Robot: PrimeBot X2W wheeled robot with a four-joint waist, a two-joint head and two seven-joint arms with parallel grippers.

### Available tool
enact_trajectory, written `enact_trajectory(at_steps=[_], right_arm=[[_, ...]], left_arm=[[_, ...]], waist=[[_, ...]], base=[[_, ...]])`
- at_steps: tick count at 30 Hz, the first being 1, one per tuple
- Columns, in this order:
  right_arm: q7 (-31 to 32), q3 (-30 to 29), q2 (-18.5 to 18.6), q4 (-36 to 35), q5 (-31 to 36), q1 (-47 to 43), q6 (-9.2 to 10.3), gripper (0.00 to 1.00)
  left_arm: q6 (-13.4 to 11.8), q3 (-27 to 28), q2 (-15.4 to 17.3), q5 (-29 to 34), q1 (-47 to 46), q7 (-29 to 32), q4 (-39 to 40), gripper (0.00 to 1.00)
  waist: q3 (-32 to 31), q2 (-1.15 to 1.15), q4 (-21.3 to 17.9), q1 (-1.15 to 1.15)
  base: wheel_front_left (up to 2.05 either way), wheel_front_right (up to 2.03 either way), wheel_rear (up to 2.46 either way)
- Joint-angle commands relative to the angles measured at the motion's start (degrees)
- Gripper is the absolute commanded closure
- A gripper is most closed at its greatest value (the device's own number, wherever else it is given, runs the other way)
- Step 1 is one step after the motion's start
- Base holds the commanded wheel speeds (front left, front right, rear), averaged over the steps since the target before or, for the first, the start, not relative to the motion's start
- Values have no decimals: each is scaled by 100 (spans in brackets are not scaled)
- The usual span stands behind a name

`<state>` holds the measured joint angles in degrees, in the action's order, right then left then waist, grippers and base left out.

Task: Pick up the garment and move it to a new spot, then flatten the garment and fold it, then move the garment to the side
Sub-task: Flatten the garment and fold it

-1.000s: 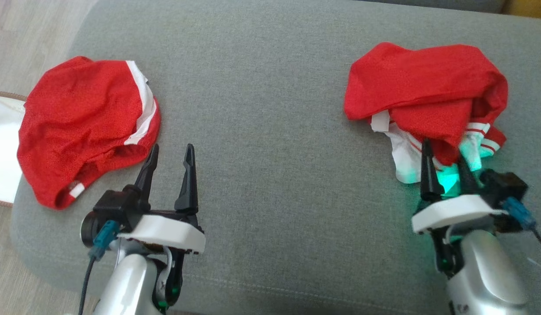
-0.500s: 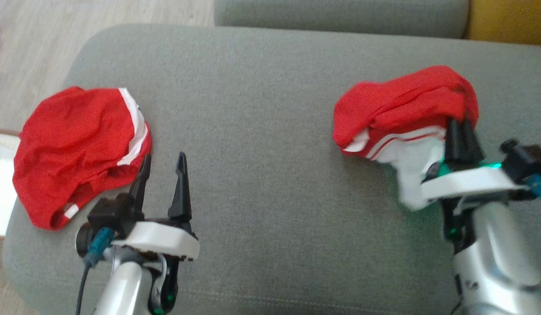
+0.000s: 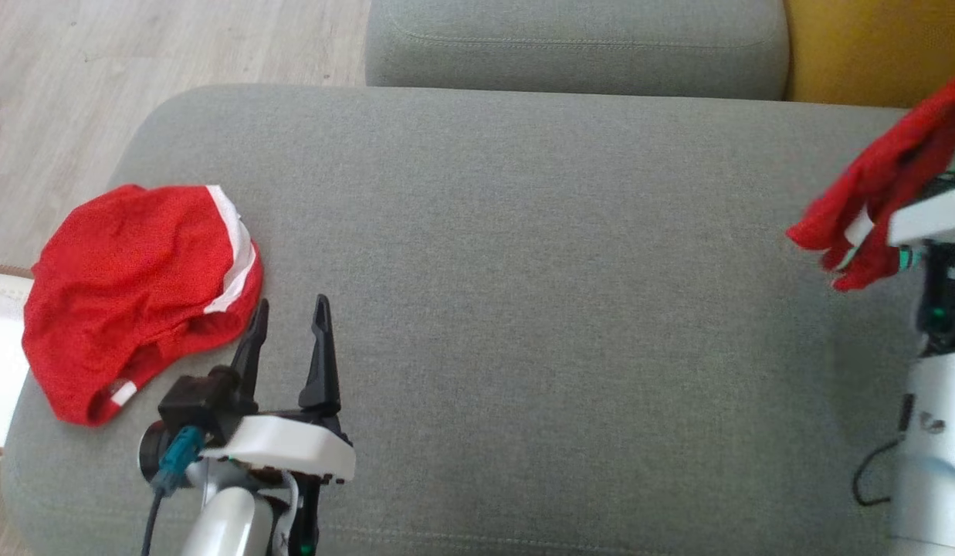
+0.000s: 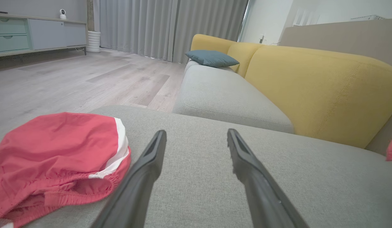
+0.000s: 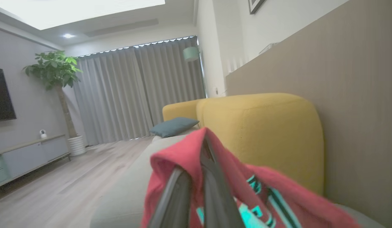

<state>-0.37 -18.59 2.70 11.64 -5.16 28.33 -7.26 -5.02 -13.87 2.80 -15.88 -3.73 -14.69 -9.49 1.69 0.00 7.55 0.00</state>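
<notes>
My left gripper (image 3: 292, 303) low, fingers spread wide, nothing between. My right gripper (image 5: 196, 174) up at far right, fingers pressed together, pinching red garment (image 3: 878, 181).

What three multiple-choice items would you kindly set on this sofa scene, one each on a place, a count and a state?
1. The white-striped red garment lies on the grey cushion at:
A its left end; B its middle; C its right end.
2. Red garments in the head view:
A one; B two; C four.
3. The right claw is:
A open and empty; B shut on the other red garment; C open beside a garment.

Answers:
1 A, it lies by the cushion's left edge.
2 B, one lies flat and one is held aloft.
3 B, red cloth is pinched between its closed fingers.
</notes>
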Motion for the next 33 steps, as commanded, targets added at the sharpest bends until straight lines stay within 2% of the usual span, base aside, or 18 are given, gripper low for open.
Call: enact_trajectory(at_steps=[1,8,14,19,20,21,25,33], right_arm=[[100,340,18,-233,-123,305,-23,100],[342,1676,18,189,-820,-11,-23,100],[-33,2839,18,1275,-1510,-108,-23,100],[-499,3973,18,2037,-2579,206,-23,98],[-608,4167,18,2159,-2665,313,-23,5],[-691,4318,18,2276,-2790,413,-23,0],[-900,4631,18,2763,-2920,787,-23,0],[-1169,4106,18,3658,-2102,1134,-23,0]], left_arm=[[-4,171,9,-47,-166,-30,188,0],[9,39,9,-93,-211,-30,154,0],[16,-38,9,-110,-264,-30,113,0],[8,-164,8,-148,-284,-30,58,0],[-6,-170,8,-152,-278,-30,56,0],[-20,-166,8,-156,-271,-30,60,0],[-53,-89,8,-149,-218,-30,76,0],[-91,32,8,-169,-154,-30,205,0]], waist=[[3,0,25,0],[41,0,321,0],[105,0,747,0],[111,0,1076,0],[111,0,1108,0],[109,0,1127,0],[72,0,1076,0],[-76,0,571,0]], base=[[0,0,0],[0,0,0],[0,0,0],[0,0,0],[0,0,0],[0,0,0],[0,0,0],[0,0,0]])
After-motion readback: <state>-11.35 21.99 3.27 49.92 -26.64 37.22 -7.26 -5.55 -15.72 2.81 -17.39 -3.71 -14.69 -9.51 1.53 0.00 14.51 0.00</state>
